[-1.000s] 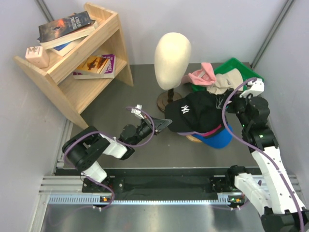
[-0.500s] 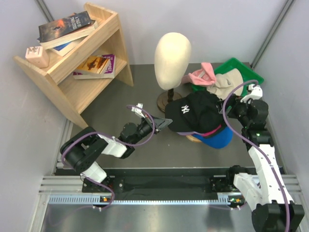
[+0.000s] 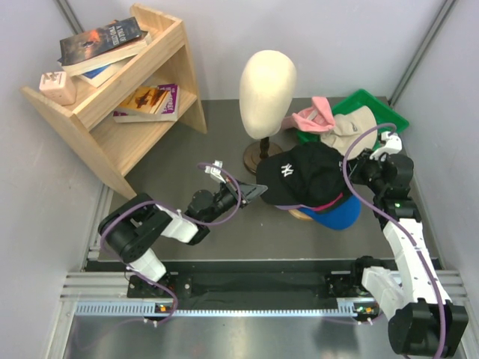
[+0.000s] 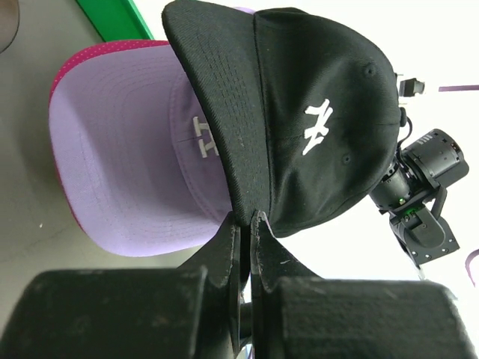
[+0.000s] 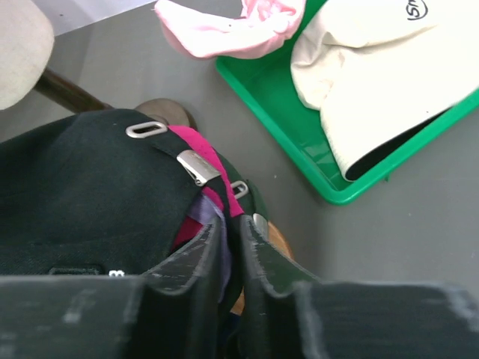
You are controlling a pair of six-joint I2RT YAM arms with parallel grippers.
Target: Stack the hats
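Observation:
Black cap [image 3: 307, 176] with a white logo tops a stack over a lavender cap [image 4: 127, 164], a magenta cap [image 4: 75, 63] and a blue cap [image 3: 340, 217]. My left gripper [image 3: 251, 193] is shut on the black cap's brim edge [image 4: 245, 217]. At the back of the stack, my right gripper [image 3: 358, 166] is shut on the caps' back straps [image 5: 230, 224], black and lavender fabric between its fingers. A light pink cap [image 5: 224, 30] and a cream bucket hat [image 5: 374, 90] lie at the green tray [image 5: 299, 149].
A cream mannequin head [image 3: 267, 82] on a stand rises just behind the stack. A wooden shelf [image 3: 120, 112] with books fills the back left. The round wooden stand [image 5: 281, 239] shows under the caps. The green tray [image 3: 374, 101] sits at the back right.
My right gripper has lowered at the back of the stack and shut on the straps. The left gripper has kept its hold on the brim.

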